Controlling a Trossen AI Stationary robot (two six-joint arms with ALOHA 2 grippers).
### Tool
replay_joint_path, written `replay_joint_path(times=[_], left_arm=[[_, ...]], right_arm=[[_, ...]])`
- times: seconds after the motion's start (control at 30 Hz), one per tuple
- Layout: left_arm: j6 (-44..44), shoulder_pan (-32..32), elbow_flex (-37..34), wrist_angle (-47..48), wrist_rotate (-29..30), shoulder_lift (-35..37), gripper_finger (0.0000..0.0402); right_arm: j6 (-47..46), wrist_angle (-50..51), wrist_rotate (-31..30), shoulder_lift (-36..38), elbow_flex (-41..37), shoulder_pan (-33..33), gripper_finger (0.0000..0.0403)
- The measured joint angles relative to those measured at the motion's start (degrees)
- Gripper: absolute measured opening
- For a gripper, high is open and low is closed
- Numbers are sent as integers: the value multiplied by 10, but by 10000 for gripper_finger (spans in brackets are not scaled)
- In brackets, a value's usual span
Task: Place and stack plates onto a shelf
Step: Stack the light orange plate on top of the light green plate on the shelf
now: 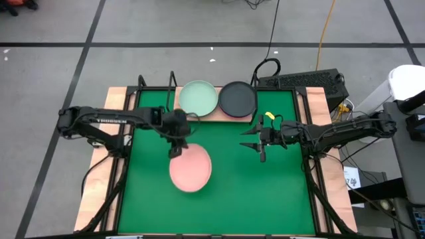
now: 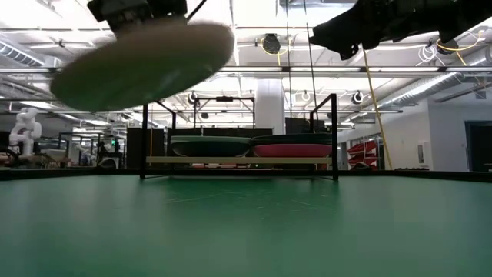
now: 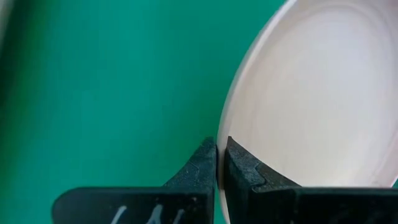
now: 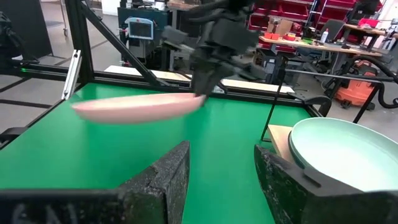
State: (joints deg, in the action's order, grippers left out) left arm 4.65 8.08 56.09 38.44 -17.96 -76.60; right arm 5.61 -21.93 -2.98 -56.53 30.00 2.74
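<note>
At least 4 plates in view. Item 1: pale pink plate, lifted clear of the green mat on the desk, rim pinched in the closed left pincer. Item 2: mint green plate, resting on the shelf at the mat's far edge. Item 3: black plate, beside it on the same shelf, atop a hot pink plate. Right pincer: open, empty, hovering over the mat near the shelf.

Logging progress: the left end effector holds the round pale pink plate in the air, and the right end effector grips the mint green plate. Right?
Not quite. The left end effector does hold the round pale pink plate aloft, but the right end effector is open and empty; the high view shows the mint green plate on the shelf.
</note>
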Motion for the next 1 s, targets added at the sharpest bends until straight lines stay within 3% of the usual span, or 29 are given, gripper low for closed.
replay_joint_path(times=[0.57, 0.8, 1.0], left_arm=[[-191, 196, 95, 4, 53, 0, 10], [-231, 260, 119, -47, 76, 0, 10], [-244, 309, 119, -79, 76, -23, 10]], right_arm=[[31, -1, -2, 0, 0, 0, 160], [80, -5, -89, 0, 0, 0, 160], [101, -22, -108, 0, 0, -1, 160]])
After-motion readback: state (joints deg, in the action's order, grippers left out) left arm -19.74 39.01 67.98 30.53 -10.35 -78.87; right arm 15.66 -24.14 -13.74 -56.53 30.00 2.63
